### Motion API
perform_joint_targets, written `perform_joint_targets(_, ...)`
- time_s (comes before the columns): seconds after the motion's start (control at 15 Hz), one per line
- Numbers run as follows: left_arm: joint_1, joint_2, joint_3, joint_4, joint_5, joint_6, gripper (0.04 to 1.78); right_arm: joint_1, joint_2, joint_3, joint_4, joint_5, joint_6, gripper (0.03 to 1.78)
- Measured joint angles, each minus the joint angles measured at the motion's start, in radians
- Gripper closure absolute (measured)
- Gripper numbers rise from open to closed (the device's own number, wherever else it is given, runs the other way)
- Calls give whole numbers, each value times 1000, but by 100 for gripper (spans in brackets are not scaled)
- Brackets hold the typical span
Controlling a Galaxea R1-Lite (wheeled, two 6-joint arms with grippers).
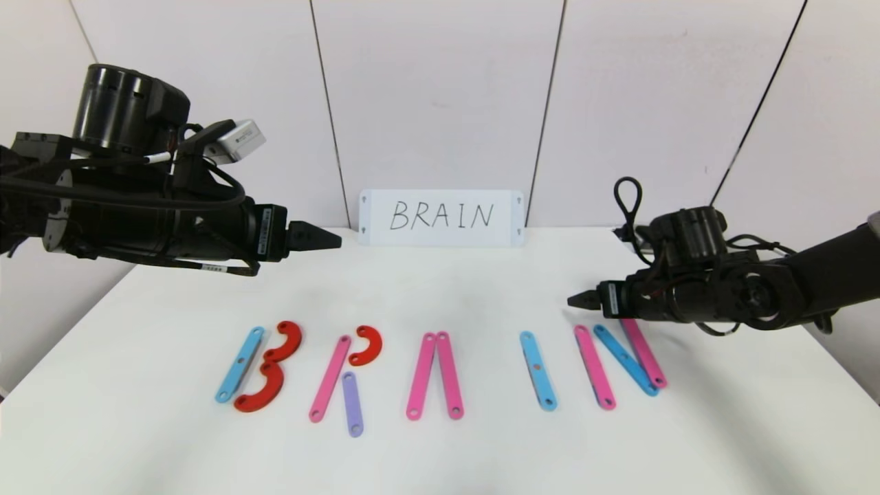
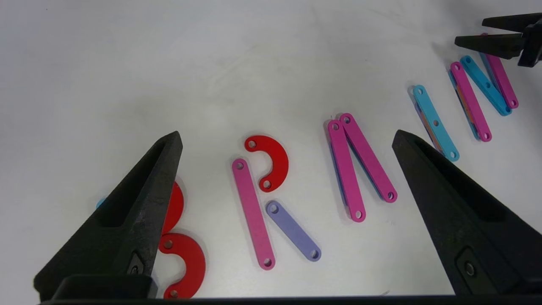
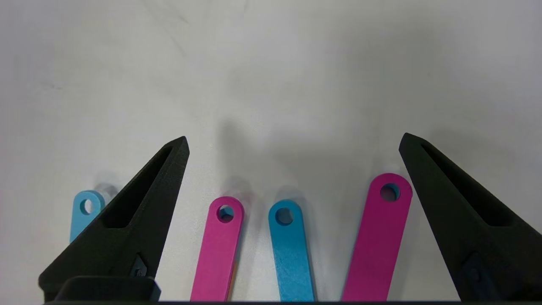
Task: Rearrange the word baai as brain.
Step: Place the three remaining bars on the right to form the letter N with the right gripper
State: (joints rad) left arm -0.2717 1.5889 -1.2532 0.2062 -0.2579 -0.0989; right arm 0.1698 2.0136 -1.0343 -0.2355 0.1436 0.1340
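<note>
Flat holed pieces on the white table spell brain; the word baai is not to be seen. B is a blue bar with two red curves. R is a pink bar, a red curve and a short purple bar. A is two pink bars, I a blue bar, N two pink bars and a blue one. My left gripper hovers open and empty, high behind B and R. My right gripper hangs open and empty, low over the far ends of N.
A white card handwritten BRAIN leans on the back wall behind the table's middle. The right gripper also shows far off in the left wrist view, above the N bars. The table runs on in front of the letters.
</note>
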Motion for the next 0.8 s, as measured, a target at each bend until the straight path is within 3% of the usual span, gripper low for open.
perform_joint_targets(0.8,0,0,0,0,0,0,8,9,-15,44,29,3,15,7)
